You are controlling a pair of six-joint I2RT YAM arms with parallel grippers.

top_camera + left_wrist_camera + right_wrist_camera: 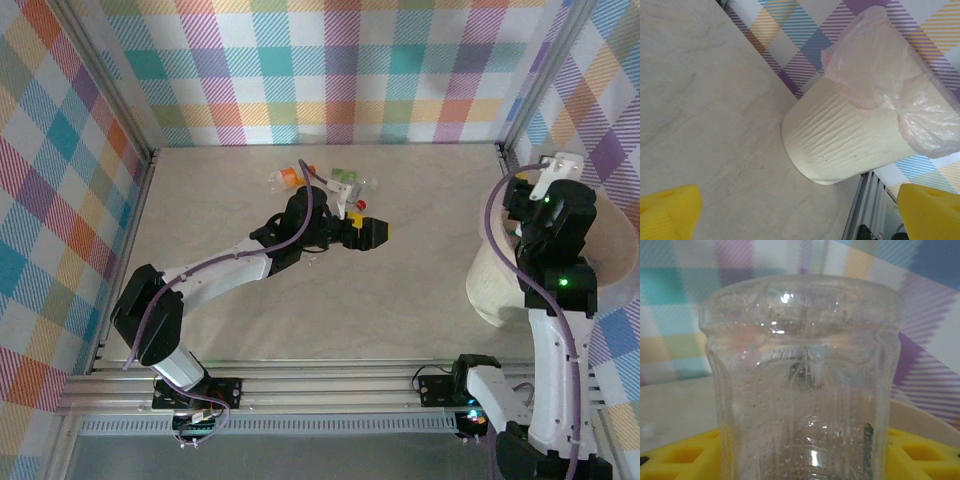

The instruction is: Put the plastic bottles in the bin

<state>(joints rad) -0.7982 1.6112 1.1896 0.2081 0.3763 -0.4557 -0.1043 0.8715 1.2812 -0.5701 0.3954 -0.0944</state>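
My right gripper hangs over the cream-white bin, shut on a clear plastic bottle. In the right wrist view that clear bottle stands between the yellow fingers. My left gripper is open over the middle of the table with nothing in it; its yellow fingertips stand far apart and point toward the bin and its translucent liner. Beyond it lie an orange-labelled bottle, a green-labelled bottle and a red-capped one.
Checked walls close off the back and both sides. An aluminium rail runs along the near edge, where the arm bases are bolted. The bin stands at the right wall close to the rail.
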